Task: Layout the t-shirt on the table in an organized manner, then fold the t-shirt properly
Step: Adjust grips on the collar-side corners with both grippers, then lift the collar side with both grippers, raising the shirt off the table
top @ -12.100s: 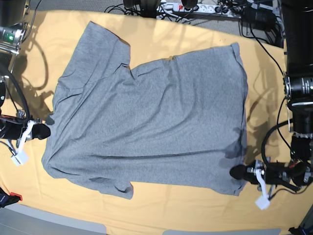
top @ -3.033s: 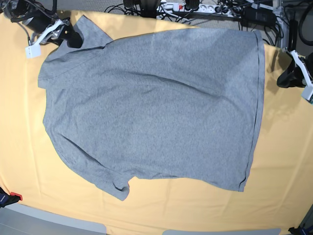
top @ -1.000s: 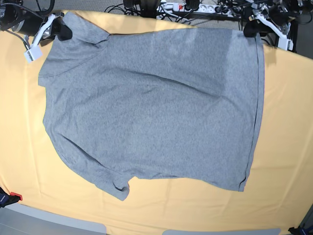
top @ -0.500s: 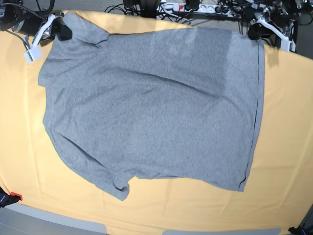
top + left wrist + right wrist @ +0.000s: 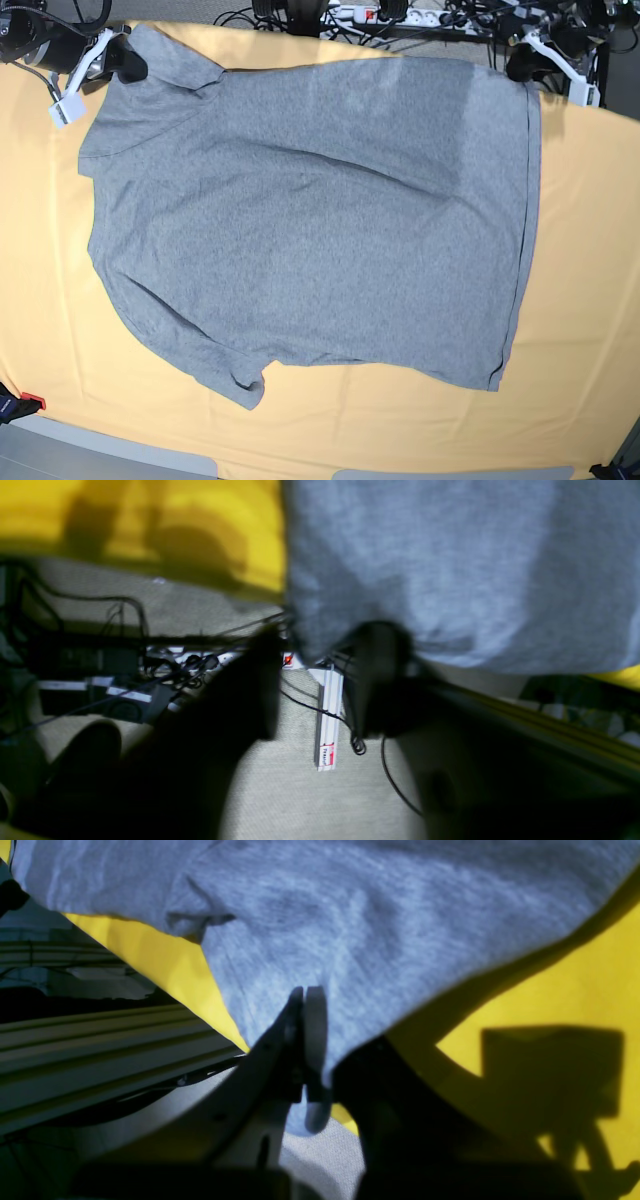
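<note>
The heather-grey t-shirt [image 5: 310,220] lies spread flat, plain side up, on the yellow-orange table [image 5: 590,250], with its hem to the right and sleeves to the left. My right gripper [image 5: 128,65] is at the far left corner, shut on the far sleeve; the right wrist view shows its fingertips [image 5: 314,1010] pinched on grey fabric [image 5: 350,915]. My left gripper [image 5: 522,66] sits at the far hem corner. In the left wrist view its dark fingers [image 5: 380,675] stand apart, and the shirt's corner [image 5: 450,555] hangs between them and over the right one.
A power strip and tangled cables [image 5: 390,15] lie just past the table's far edge. Below the left gripper are the floor, more cables and an aluminium rail [image 5: 327,715]. A small red item [image 5: 30,403] sits at the near left corner.
My left gripper has shifted slightly right and toward the hem corner over the last second. The shirt and the right gripper have not moved.
</note>
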Tool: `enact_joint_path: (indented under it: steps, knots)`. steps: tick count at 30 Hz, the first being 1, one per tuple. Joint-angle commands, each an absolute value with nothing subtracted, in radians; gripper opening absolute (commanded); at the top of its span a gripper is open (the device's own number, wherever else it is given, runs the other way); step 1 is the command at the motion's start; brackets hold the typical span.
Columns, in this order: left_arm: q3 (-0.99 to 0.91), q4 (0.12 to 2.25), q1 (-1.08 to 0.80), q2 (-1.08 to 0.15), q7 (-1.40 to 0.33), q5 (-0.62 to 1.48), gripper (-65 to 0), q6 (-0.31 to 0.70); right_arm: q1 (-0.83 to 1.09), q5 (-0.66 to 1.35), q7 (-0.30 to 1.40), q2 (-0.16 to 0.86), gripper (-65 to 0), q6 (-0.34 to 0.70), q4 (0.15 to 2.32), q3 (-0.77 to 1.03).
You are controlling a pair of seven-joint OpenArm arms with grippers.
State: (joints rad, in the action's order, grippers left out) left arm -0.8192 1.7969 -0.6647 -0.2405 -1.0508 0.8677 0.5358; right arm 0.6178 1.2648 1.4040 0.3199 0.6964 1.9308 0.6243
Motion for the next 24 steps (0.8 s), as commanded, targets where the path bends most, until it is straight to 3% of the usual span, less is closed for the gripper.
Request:
enact_joint_path:
  steps: [1,4,15,24]
  knots:
    - [-0.826,1.810,-0.665,-0.255,-1.027,0.892,-64.5,0.539,0.620,1.284,1.396,0.336,-65.0,0.698,1.948,0.631]
    - [-0.826,1.811,-0.669,-0.264,-1.065,0.930,-65.0,0.543,0.620,1.284,1.396,0.336,-65.0,0.698,1.948,0.631]
    - [-0.973,1.867,-0.716,-0.305,-1.202,1.255,-65.0,0.698,0.620,1.284,1.396,0.336,-65.0,0.698,1.948,0.631]
    - [-1.053,1.948,-0.717,-0.435,-1.213,1.322,-65.0,0.698,0.622,1.283,1.396,0.336,-65.0,0.698,2.088,0.717]
